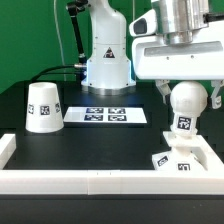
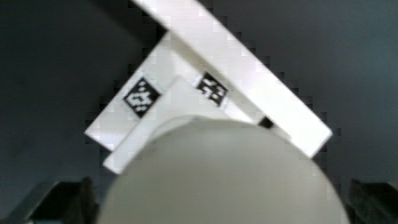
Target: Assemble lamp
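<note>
The shade (image 1: 43,107) stands at nine o'clock from the marker board (image 1: 105,115), well apart from me. At the board's four o'clock my gripper (image 1: 187,93) is open around the bulb (image 1: 185,106), standing upright, with the base (image 1: 178,160) at its six o'clock. I judge I'm seating the bulb. Next it needs my fingers to close on it. Neck and base touch.
</note>
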`<state>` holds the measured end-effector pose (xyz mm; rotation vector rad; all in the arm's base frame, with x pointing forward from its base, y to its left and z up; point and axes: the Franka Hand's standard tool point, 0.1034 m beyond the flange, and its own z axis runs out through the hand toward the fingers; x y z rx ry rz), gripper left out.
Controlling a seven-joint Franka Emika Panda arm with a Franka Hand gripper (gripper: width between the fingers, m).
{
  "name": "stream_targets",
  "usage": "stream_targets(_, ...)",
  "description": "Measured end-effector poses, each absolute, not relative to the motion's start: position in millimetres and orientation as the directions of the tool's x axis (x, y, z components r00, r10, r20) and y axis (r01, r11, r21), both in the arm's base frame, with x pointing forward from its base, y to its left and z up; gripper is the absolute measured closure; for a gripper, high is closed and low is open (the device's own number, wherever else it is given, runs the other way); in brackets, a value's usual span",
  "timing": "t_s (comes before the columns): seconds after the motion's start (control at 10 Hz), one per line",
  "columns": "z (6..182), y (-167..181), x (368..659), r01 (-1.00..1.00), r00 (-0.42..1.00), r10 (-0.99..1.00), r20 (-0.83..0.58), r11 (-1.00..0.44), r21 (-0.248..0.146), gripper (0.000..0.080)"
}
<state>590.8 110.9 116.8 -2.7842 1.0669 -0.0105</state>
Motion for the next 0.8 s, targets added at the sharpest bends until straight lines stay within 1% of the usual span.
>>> stream_targets(0.1, 116.9, 110.2, 590.8, -0.555, 0.829, -0.559, -0.022, -0.819, -0.146, 0.0101)
stream_targets(0.2, 116.9, 110.0, 590.8, -0.465, 0.883, -0.469, -0.005, -0.874, -0.145, 0.0100)
stream_targets(0.4, 118.0, 108.4, 592.1, -0.232, 0.971, -0.238, 0.038, -0.965, -0.125, 0.0100)
stream_targets(0.6, 118.5, 108.0, 592.9, -0.070, 0.995, -0.077, 0.060, -0.991, -0.112, 0.0100)
stream_targets(0.7, 117.7, 107.8, 592.6, -0.041, 0.997, -0.048, 0.062, -0.993, -0.110, 0.0100)
stream_targets(0.8, 117.1, 107.0, 592.5, 0.051, 0.997, 0.044, 0.071, -0.993, -0.103, 0.0100)
